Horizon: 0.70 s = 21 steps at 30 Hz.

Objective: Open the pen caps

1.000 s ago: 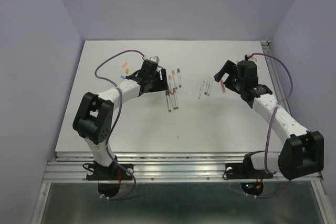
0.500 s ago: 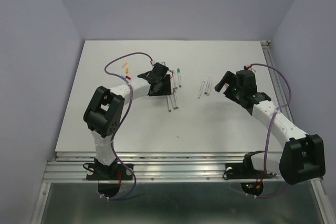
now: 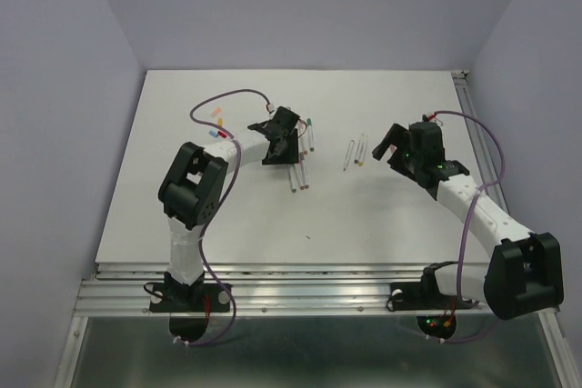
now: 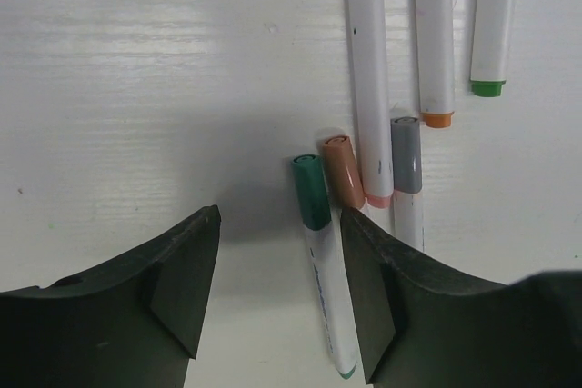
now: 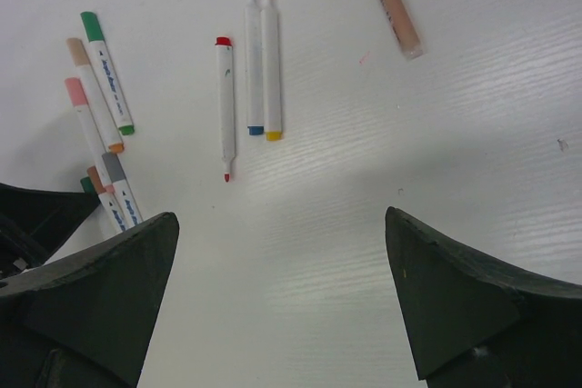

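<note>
In the left wrist view a white pen with a dark green cap (image 4: 312,193) lies on the table between my left gripper's (image 4: 278,243) open jaws, close against the right finger (image 4: 368,288); nothing is gripped. Beside it lie a brown cap (image 4: 344,170), a grey cap (image 4: 406,154) and more white pens (image 4: 368,61). From above, the left gripper (image 3: 284,141) covers the pen cluster (image 3: 298,174). My right gripper (image 5: 280,224) stands wide open over bare table, near three uncapped pens, red (image 5: 225,106), blue (image 5: 254,56) and yellow (image 5: 271,61).
Loose caps (image 3: 218,115) lie on the white table (image 3: 227,215) at the left, behind the left arm. A peach-coloured pen (image 5: 391,2) lies apart, beyond the right gripper (image 3: 391,144). Purple cables loop above both arms. Lilac walls close in three sides.
My left arm has swung right onto the pen cluster and its jaws have narrowed. The right gripper shifted slightly toward the front and down, then held still.
</note>
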### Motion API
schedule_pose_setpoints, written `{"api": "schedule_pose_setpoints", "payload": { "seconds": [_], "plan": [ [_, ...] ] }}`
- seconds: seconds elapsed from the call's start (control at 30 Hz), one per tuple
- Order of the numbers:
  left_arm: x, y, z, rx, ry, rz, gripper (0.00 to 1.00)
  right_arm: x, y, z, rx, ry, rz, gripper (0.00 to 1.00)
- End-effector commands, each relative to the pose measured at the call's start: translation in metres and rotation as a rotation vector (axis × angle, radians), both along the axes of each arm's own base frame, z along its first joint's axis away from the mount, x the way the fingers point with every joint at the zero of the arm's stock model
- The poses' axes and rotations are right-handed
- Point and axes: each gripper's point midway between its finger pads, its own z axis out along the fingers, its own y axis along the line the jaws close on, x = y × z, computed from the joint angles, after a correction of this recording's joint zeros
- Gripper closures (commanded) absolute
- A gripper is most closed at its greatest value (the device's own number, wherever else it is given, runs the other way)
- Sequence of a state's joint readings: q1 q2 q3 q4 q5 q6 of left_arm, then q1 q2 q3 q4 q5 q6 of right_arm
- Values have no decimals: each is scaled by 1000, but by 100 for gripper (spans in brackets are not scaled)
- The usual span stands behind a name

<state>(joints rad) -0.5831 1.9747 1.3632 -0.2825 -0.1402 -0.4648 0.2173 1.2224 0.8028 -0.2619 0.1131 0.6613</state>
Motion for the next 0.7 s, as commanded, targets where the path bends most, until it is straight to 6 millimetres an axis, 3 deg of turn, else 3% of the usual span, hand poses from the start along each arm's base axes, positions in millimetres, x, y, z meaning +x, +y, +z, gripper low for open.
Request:
{"api": "schedule_pose_setpoints", "payload": {
  "seconds": [0.0, 0.67],
  "plan": [
    [7, -2, 1, 34, -4, 15, 34, -3, -7, -1, -22, -18, -14, 0],
    [-1, -1, -18, 60, 65, 78, 53, -6, -12, -5, -41, -11, -38, 0]
  ]
}}
